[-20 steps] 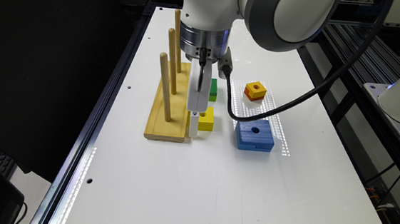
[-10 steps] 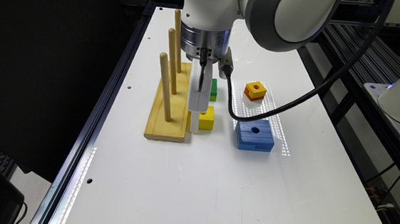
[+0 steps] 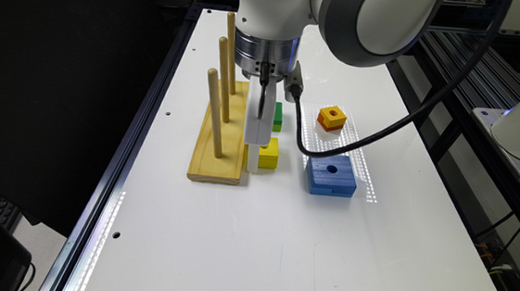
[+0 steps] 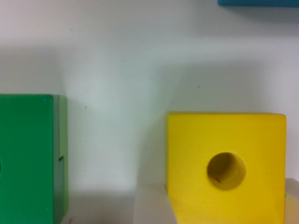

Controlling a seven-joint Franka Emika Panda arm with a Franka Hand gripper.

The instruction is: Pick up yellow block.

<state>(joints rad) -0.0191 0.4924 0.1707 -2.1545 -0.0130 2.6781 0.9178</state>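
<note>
The yellow block (image 3: 268, 152) sits flat on the white bench (image 3: 252, 238), just beside the wooden peg board (image 3: 217, 154), with its round centre hole facing up. The tool (image 3: 253, 163) is down at bench level at the block; in the wrist view a pale fingertip (image 4: 154, 205) overlaps one lower corner of the yellow block (image 4: 226, 165) and another shows at the opposite edge, so the fingers stand on either side of it, but I cannot tell whether they are pressing on it or spread apart. The green block (image 3: 278, 116) lies near the yellow one, farther back along the board, with a strip of bare bench between them. The peg board carries three upright wooden pegs (image 3: 214, 111), all bare. The blue block (image 3: 331, 175) lies toward the exterior view's right of the yellow block, and the small orange-and-yellow block (image 3: 332, 117) lies behind the blue one, apart from it
</note>
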